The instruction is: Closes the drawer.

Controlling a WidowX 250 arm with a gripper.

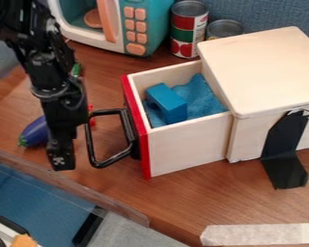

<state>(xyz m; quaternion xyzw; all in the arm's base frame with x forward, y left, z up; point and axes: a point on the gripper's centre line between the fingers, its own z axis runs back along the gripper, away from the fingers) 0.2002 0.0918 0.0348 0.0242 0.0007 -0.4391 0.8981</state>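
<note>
So, the drawer [186, 149] can be seen sticking out of the wooden box [260, 62], with 1 blue block [167, 102] and some blue cloth [201, 95] held inside. The gripper [61, 161] is seen hanging just beside the black handle [90, 144], with nothing gripped, but how far it's opened can't be told.

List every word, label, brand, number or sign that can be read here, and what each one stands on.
No text can be read.
Front can: printed label, its lettering too small to read.
Toy microwave: no legible characters on its buttons.
Gripper: small pale mark near the tip, too small to make out.
Drawer: no readable text.
</note>
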